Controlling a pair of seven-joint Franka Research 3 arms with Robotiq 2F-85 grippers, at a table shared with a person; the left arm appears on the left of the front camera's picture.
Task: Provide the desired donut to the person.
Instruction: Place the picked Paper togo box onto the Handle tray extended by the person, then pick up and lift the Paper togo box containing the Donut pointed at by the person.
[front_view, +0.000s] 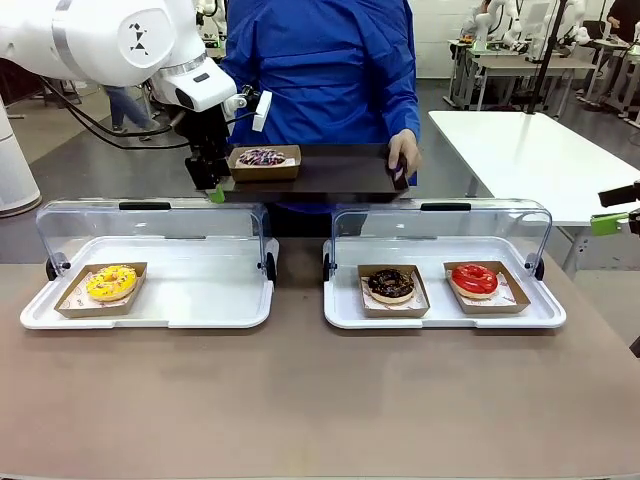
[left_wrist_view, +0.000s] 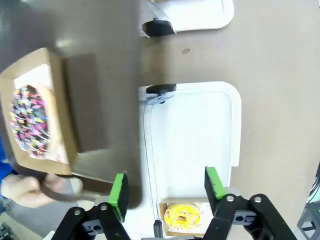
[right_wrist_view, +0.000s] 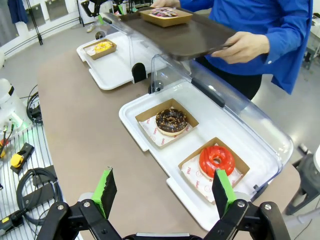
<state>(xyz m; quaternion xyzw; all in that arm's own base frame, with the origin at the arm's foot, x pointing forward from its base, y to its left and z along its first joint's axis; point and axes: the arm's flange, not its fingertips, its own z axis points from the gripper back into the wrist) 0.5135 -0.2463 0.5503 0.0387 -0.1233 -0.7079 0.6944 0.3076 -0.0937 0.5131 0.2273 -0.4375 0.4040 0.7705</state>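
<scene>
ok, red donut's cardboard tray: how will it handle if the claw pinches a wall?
Probably light: a thin, open cardboard tray holding one red donut. Its walls look thin, so a pinch may flex them. It sits in a smooth white display tray, so a push would likely slide it.

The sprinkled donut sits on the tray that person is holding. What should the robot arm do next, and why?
Probably lift the left gripper up and back, clear of the tray. Its jaws stand open with nothing between them, the sprinkled donut in its box lies on the tray, and the person's hand holds the tray's edge, so the handover looks done.
</scene>
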